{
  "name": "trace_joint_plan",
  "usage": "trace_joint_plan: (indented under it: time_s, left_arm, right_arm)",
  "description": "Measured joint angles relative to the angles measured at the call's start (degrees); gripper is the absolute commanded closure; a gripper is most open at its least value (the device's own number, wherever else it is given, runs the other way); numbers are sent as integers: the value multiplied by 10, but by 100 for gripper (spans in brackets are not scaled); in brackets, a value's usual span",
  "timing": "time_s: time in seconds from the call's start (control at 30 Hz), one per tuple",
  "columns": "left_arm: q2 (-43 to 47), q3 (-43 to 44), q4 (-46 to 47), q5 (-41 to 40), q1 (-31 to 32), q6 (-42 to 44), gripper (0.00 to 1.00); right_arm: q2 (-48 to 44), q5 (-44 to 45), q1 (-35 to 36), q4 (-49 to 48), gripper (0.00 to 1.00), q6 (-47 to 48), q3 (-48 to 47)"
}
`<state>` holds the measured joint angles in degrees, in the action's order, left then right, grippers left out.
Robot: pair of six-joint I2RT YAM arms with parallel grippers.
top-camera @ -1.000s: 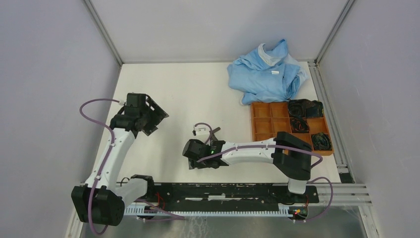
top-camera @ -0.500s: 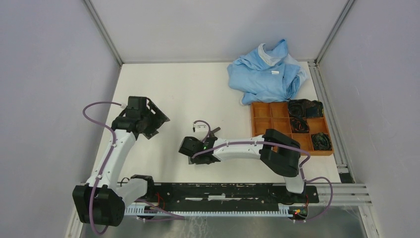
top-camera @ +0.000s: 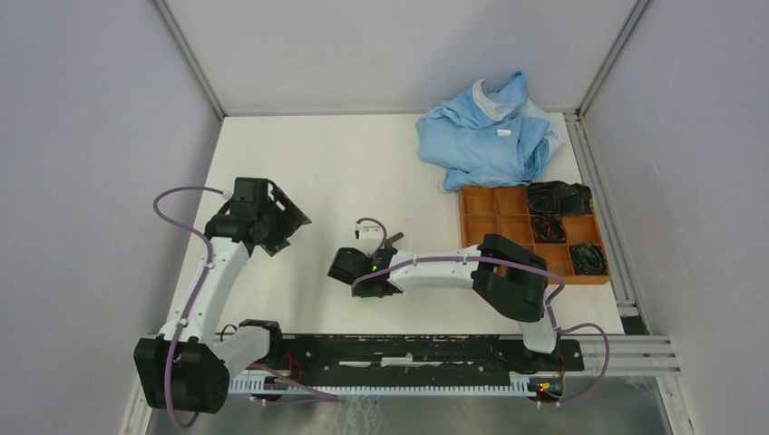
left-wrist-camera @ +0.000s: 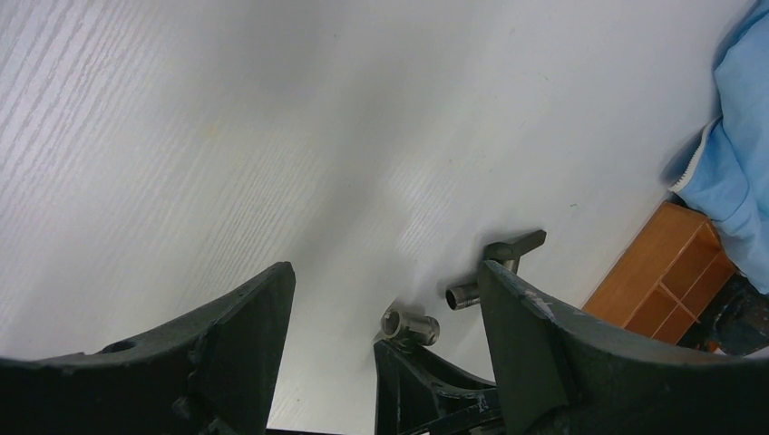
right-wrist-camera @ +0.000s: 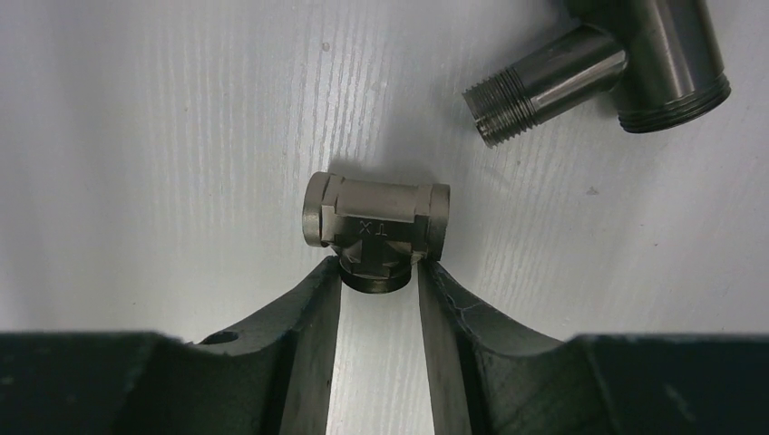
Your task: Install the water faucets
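Seen from above, the left arm reaches over the left part of the white counter, its left pincer held off the surface. The right arm stretches leftward, its wrist low over the middle of the counter; the fittings under it are too small and too hidden here to make out. A crumpled blue garment lies at the far right, and just in front of it sits an orange divided tray with black items in its right-hand compartments.

In the left wrist view, the left pincer's two fingers stand wide apart with nothing held between them. Beyond them, the T-shaped pipe fitting and the threaded faucet piece lie near each other.

The right wrist view is the clearest. The right pincer is clamped on the short stem of the T-shaped pipe fitting, a finger pressed against each side, while the crossbar lies flat on the counter just past the fingertips. The threaded faucet piece lies apart at the upper right, its threaded spout pointing down-left toward the T.
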<state>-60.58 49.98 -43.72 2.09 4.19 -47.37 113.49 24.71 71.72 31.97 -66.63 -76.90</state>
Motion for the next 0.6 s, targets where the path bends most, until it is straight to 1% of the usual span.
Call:
trace_joint_plan:
  time_s: [0.07,0.13,0.2,0.3,0.37,0.47,0.6]
  left_arm:
    - [0,-3,3,0,0,2,18]
    - [0,-8,5,0,0,3,18]
    - [0,-12,6,1,0,4,18]
    - [-3,-16,6,9,-3,9,18]
    - [-8,-16,7,20,-9,19,17]
    - [-19,-16,9,55,-18,44,15]
    - [-18,-16,10,116,-22,87,13]
  right_arm:
    - [1,0,0,0,64,0,-1]
    - [3,1,-1,0,72,0,-3]
    - [3,0,-2,-1,87,0,-3]
    - [3,-5,-4,-12,100,14,-2]
    - [2,-17,-7,-33,100,34,4]
    - [-21,-60,-18,-111,100,89,49]
    - [-85,-124,-33,-236,100,169,161]
